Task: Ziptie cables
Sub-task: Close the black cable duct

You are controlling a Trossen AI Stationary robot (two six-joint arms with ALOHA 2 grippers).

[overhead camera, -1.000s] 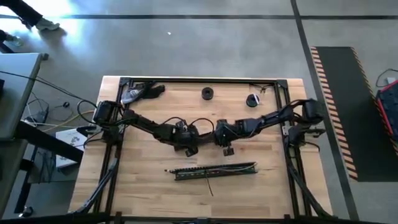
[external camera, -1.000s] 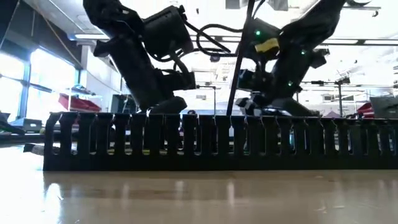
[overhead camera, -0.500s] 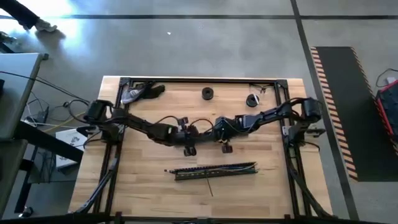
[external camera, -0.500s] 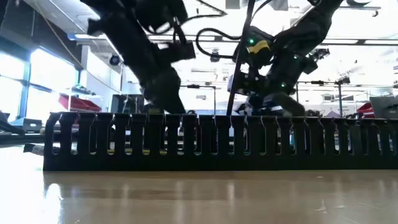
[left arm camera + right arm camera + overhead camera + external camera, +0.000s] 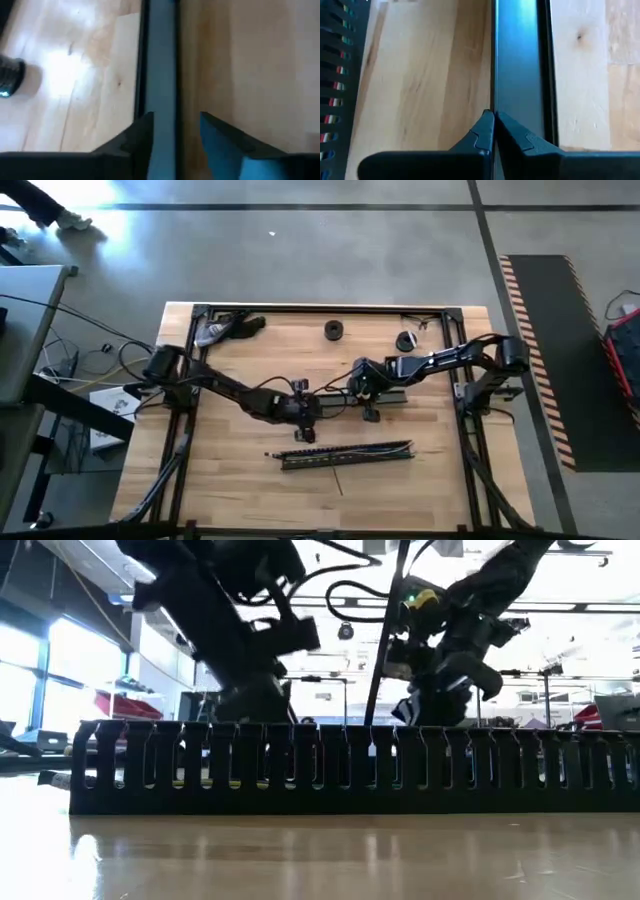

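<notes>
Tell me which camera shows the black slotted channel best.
The high view: the black slotted channel lies whole, clear of both arms. The low view shows only its slotted side wall; the right wrist view catches a stretch at the edge; the left wrist view misses it.

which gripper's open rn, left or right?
The left gripper: its wrist view shows a clear gap between its fingers, over a dark strip. The right gripper has its fingertips touching.
</notes>
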